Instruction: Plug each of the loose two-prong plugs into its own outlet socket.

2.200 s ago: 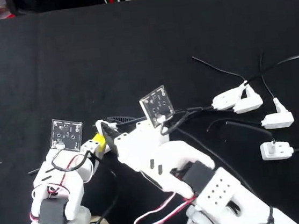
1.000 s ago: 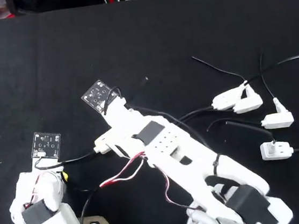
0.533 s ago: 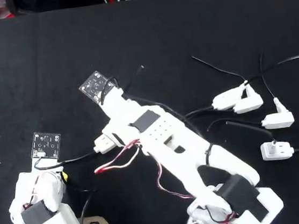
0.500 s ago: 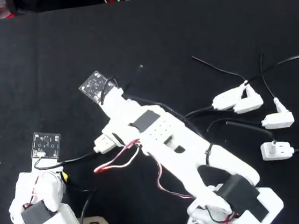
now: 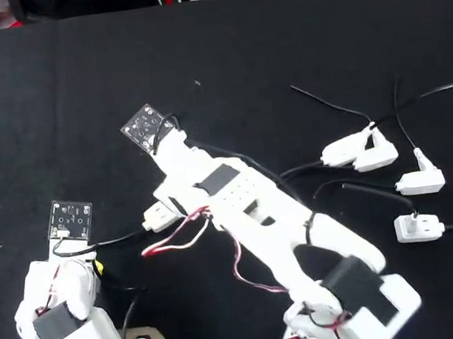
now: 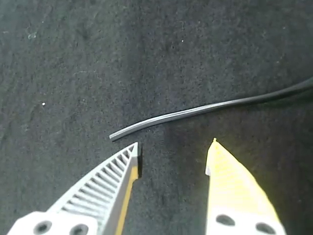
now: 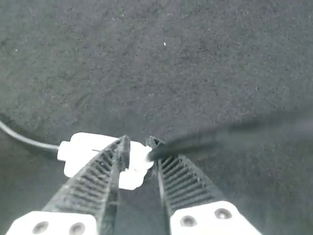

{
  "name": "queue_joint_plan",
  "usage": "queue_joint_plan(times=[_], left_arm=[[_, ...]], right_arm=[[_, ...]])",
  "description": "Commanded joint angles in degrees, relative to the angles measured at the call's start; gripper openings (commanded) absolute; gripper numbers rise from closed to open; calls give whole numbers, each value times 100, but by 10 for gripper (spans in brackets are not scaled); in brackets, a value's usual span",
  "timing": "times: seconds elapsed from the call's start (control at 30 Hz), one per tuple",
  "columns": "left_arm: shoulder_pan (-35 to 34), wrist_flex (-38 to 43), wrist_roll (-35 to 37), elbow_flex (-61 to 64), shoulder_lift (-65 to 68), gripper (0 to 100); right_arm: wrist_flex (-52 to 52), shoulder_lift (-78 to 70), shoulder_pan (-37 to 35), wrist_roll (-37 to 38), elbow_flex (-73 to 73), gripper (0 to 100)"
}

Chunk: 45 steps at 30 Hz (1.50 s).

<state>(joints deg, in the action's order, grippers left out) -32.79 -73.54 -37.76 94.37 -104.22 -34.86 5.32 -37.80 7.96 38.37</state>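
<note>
In the right wrist view my right gripper [image 7: 139,142] is shut on a white two-prong plug [image 7: 88,151] just above the black cloth. One thin cable leaves the plug body; another runs off from the fingertips as a dark streak. In the high view this plug [image 5: 160,218] shows beside the right arm [image 5: 212,187], near the table's middle. My left gripper [image 6: 173,144] is open over bare cloth, with the loose end of a black cable [image 6: 113,137] just beyond its tips. Several white plugs and sockets lie at the right: a touching pair [image 5: 360,153] and two singles [image 5: 420,182] [image 5: 417,228].
The left arm [image 5: 63,278] sits at the near left corner. Thin black cables [image 5: 330,104] trail over the cloth around the right-hand group. A loose cable tip [image 5: 196,83] shows past the right arm. The far half of the table is open cloth.
The two grippers, close together 2.2 s ago, have parted. The right arm swung toward the far left, and the loose cable tip beyond it rose farther away. The left arm has kept still lately.
</note>
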Motion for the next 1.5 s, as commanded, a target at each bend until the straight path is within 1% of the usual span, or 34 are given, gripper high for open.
queue_joint_plan(times=[0.0, 0.23, 0.43, 0.7, 0.77, 0.9, 1.0, 1.47], left_arm=[[-48, 9, -18, -40, -18, 224], [-57, 9, -18, 4, -18, 224], [-57, 9, -18, 4, -18, 224], [-57, 9, -18, 13, -18, 224], [-57, 9, -18, 13, -18, 224], [-57, 9, -18, 13, -18, 224], [-57, 9, -18, 13, -18, 224], [-57, 18, -18, 13, -18, 224]], right_arm=[[-26, -207, -79, -114, -224, 11], [-554, -251, -404, -589, -224, 11], [-554, -215, -536, -1081, 127, 11], [-580, -207, -501, -1732, 470, 11], [-580, -207, -378, -1873, 488, 11], [-615, -207, -62, -2004, 497, 11], [-800, -207, 0, -2040, 497, 12], [-870, -92, -44, -2031, 558, 15]])
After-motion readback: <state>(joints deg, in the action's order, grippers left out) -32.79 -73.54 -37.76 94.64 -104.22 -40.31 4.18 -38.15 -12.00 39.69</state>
